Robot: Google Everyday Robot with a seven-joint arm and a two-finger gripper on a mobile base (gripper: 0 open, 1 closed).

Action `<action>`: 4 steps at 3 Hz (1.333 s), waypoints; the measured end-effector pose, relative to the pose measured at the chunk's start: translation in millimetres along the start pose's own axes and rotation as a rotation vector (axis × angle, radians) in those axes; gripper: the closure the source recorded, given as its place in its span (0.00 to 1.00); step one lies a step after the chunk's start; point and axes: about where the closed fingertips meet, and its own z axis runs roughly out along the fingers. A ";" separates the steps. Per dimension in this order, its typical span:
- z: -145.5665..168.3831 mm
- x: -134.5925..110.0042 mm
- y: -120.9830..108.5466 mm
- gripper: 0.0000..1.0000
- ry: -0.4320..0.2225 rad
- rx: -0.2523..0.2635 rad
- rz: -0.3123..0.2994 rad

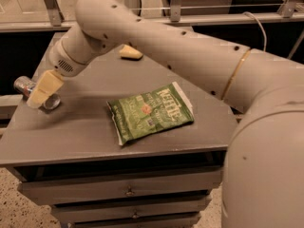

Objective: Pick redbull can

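Observation:
The redbull can [22, 85] lies on its side near the left edge of the grey table top [80, 127]. It is small, silver and shiny. My gripper [42, 89], pale yellow at its tip, is right over the can and covers its middle, so only the can's two ends show. I cannot tell whether the gripper touches the can. My arm reaches in from the right across the back of the table.
A green chip bag [151, 112] lies flat in the middle of the table, towards the front. A small pale yellow object [129, 52] lies at the back of the table. The table has drawers [128, 191] below. A railing and a cable run behind.

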 end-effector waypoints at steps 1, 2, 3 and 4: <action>28.5 -3.3 2.8 0.00 0.004 -0.013 0.039; 49.1 -1.6 5.9 0.09 0.046 0.004 0.054; 57.7 4.0 2.8 0.34 0.090 0.052 0.060; 55.0 5.6 -1.7 0.56 0.104 0.084 0.059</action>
